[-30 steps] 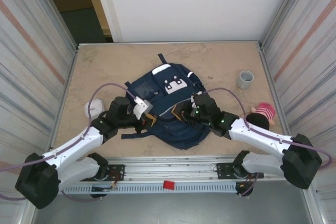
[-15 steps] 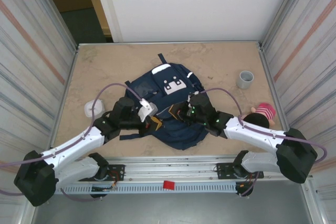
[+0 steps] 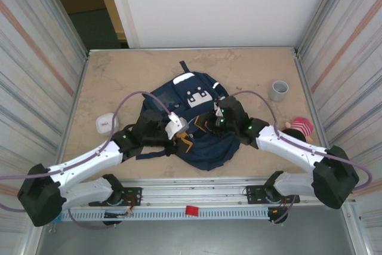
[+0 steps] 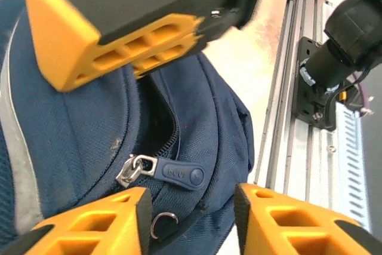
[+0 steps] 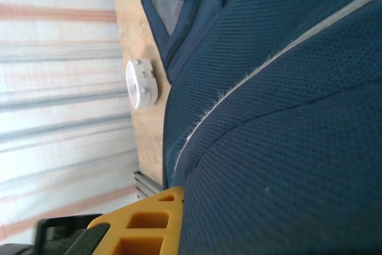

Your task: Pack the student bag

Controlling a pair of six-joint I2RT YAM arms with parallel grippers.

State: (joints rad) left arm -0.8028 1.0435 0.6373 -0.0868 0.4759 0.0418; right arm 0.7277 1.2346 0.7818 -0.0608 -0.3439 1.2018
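Two left fingers (image 4: 89, 225) spread near zipper pull (image 4: 179, 175) at wrist, right fingers (image 5: 149, 222) pinched student bag (image 3: 206, 150) fabric, overhead added grey cup (image 3: 278, 90) far right.

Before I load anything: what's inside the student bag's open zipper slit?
The zipper on the student bag gapes slightly above its blue pull tab. The gap is dark shadow, with no item visible. Anything deeper in is hidden by the fabric.

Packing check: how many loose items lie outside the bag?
3: white round case left of the navy fabric backpack; grey cup and pink plush doll to its right. Others possibly hidden.
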